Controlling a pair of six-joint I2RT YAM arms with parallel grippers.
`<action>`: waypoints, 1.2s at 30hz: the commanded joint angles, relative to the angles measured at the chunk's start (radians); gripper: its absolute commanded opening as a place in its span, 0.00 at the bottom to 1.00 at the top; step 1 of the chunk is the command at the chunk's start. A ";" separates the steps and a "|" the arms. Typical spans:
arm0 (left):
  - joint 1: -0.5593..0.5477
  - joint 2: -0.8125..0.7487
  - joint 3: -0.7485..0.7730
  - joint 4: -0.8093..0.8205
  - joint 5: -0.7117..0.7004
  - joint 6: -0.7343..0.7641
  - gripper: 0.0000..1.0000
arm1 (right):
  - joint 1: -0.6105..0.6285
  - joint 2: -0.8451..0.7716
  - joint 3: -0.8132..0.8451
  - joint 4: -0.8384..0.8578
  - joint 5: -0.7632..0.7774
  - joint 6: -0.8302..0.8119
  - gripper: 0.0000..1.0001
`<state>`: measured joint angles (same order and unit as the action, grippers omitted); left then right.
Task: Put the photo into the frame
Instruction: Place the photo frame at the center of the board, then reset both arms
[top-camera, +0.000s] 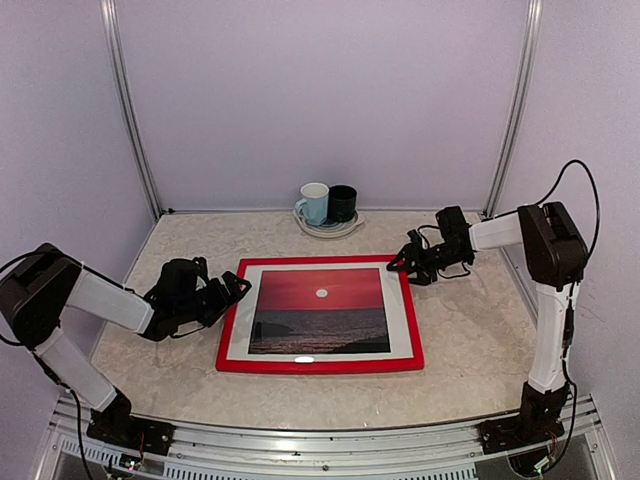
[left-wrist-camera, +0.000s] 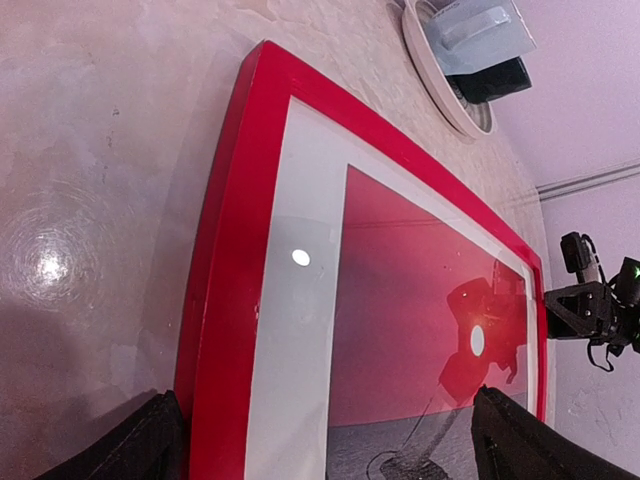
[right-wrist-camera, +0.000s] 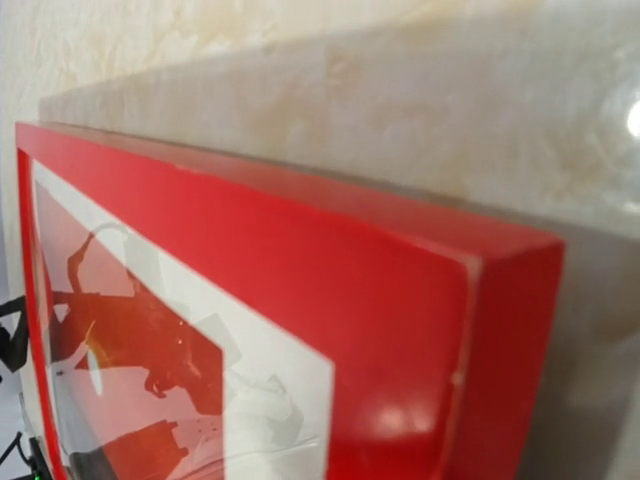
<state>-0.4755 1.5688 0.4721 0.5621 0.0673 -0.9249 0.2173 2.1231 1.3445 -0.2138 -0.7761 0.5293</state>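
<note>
Frame (top-camera: 318, 366) lies flat, red face up, just right of my left claw (top-camera: 232, 290) and just near-left of my right claw (top-camera: 402, 263). Photo (top-camera: 320, 310) sits inside it, bordered by a white mat (left-wrist-camera: 300, 340). Left claw gapes wide, gripping nothing. The right claw is at least partly open, but I cannot tell its exact finger spread. The job looks about done. Lift each claw straight clear without dragging the rim.

left arm (top-camera: 105, 300): white links, black joint housings
right arm (top-camera: 548, 330): same build, thin black cable arcs over elbow
left claw (top-camera: 241, 287): black
right claw (top-camera: 397, 264): black, loose wires just behind it
</note>
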 joint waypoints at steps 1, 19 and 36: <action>-0.017 0.019 -0.016 0.036 0.011 -0.013 0.99 | -0.015 0.020 0.043 -0.036 0.044 -0.018 0.61; 0.010 -0.204 0.023 -0.178 -0.091 0.094 0.99 | -0.020 -0.316 -0.137 -0.070 0.465 -0.121 0.80; 0.015 -0.661 0.172 -0.612 -0.346 0.489 0.99 | 0.005 -1.133 -0.700 0.277 0.558 -0.519 0.99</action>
<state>-0.4660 0.9680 0.6411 0.0452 -0.1722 -0.5797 0.2138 1.1542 0.7811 -0.0967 -0.2676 0.1776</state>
